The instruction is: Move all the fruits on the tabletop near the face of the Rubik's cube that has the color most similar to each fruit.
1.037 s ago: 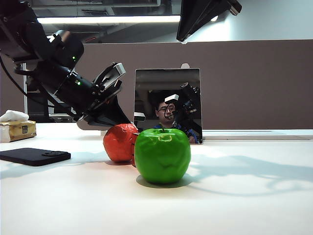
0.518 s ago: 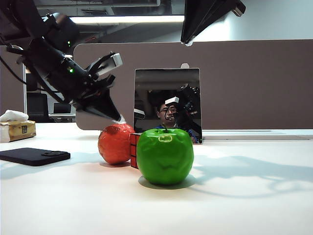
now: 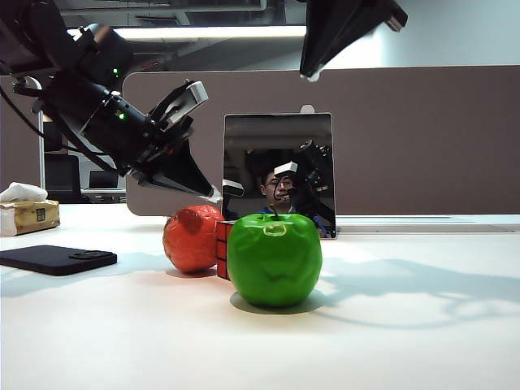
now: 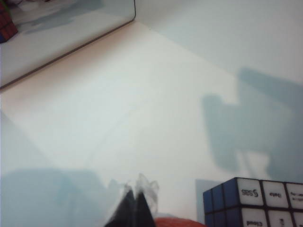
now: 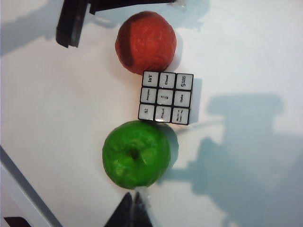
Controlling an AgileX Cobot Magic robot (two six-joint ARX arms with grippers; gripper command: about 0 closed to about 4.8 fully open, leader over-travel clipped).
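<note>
While the green apple sits nearest the exterior camera on the white tabletop, the Rubik's cube stands just behind it and is mostly hidden, showing only a strip of red stickers. From above, in the right wrist view, the apple touches one side of the cube, and the crinkly orange-red ball touches the opposite side, so the cube lies between the two fruits. The cube's upward face is white with small printed words. Beyond the cube, the ball rests on the table. Above and behind the ball hangs the left gripper, fingers pressed together to a point, holding nothing and clear of the fruit. Far above the cube, the right gripper also shows its fingers closed together and empty. Well off to the ball's side lie a flat black object and, farther back, a tissue box with a white tissue standing out of its top. Behind the cube stands a mirror.
</note>
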